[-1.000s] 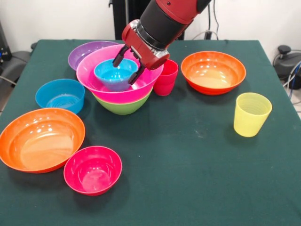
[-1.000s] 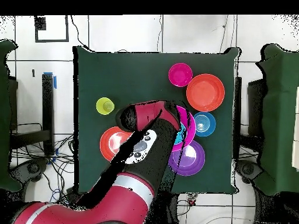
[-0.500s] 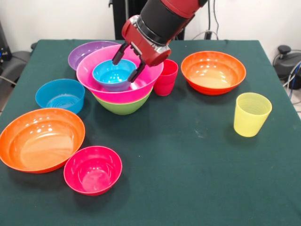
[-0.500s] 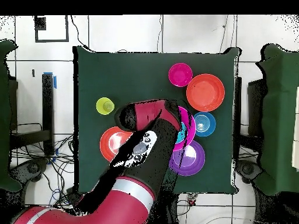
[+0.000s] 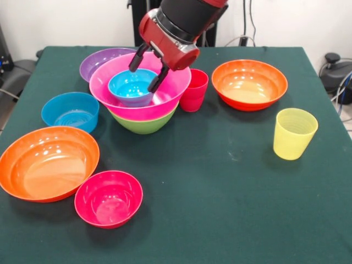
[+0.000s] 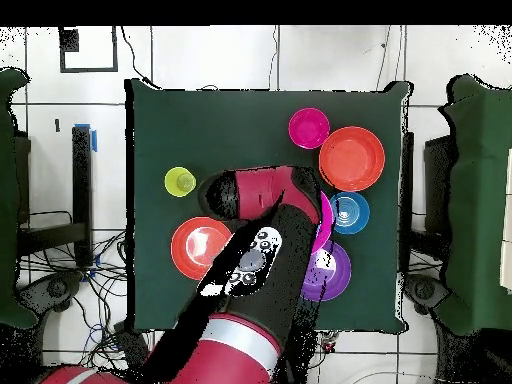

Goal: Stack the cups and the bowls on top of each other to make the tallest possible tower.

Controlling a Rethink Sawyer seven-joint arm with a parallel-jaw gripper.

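The gripper [image 5: 147, 70] hangs with its fingers spread just above a small blue bowl [image 5: 132, 87], holding nothing. That bowl sits inside the big pink bowl [image 5: 165, 99], nested on the green bowl [image 5: 143, 124], at the table's [image 5: 231, 198] far left with the red cup [image 5: 193, 91] touching its right.

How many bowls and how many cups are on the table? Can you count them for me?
Bowls: 8 – green, big pink, blue inside it, purple, loose blue, orange at the near corner, orange at the far side, small red-pink.
Cups: 2 – red, yellow.
Total: 10.
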